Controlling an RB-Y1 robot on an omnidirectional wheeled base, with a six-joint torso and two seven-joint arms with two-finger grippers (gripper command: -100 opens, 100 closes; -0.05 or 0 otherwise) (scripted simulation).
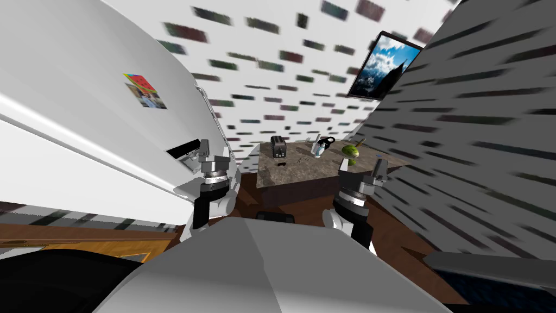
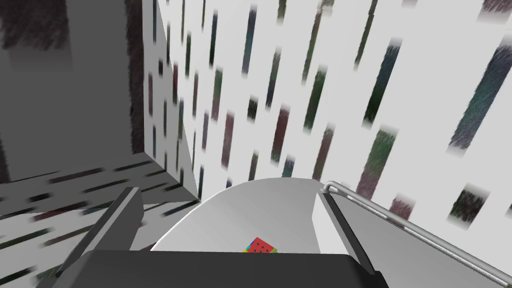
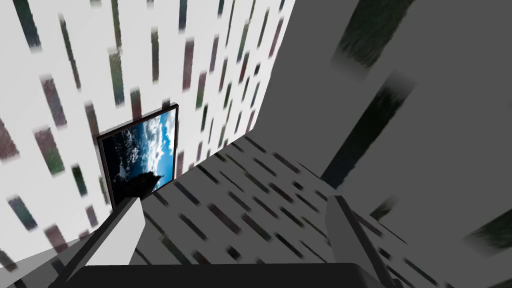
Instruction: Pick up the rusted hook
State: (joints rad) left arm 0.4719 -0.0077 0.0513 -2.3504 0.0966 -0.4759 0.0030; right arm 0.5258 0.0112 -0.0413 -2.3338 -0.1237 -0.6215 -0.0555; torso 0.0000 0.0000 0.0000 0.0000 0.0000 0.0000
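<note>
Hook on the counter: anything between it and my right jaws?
Nothing lies squarely between. The thin small thing I take for the hook lies on bare countertop. The green round thing stands close beside the path, nearer the right jaws, which stand open. The black toaster stands off to the far side.

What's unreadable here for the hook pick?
Head view: thin pale shape on the stone countertop, too small to confirm as a rusted hook.
Head view: black item before the toaster, too small to name.
Head view: countertop's near right corner, partly behind the right gripper.
</note>
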